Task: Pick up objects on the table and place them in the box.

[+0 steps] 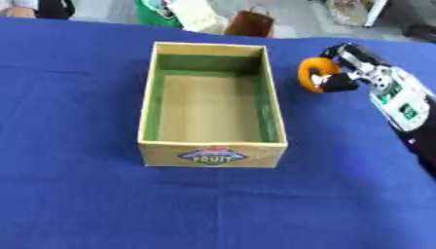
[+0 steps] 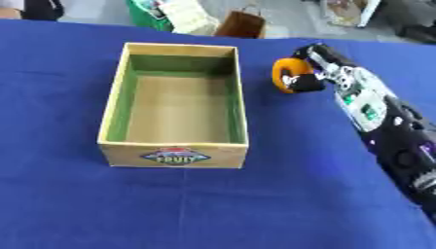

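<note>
- The right hand's fingers point(image 1: 339, 82) were curled round an orange ring-shaped object point(image 1: 312, 74), gripping it on its right side; the ring stood on edge, its hole partly filled by a white fingertip.
- The right hand point(image 2: 317, 65) held that object just to the right of the box point(image 1: 213, 104), near the box's far right corner and apart from its wall.
- Whether the ring touched the blue tablecloth point(image 1: 77, 194) or hung just over it could not be told.
- What the orange object was could not be made out beyond its colour and ring shape.
- The box, with green inner walls and a "FRUIT" label point(image 1: 213, 156) on its near side, lay open, with only its tan floor showing.
- The right eye view showed more of the right forearm point(image 2: 400, 141), running to the lower right edge; the left eye view cut it off sooner.
- The left hand showed in neither view.
</note>
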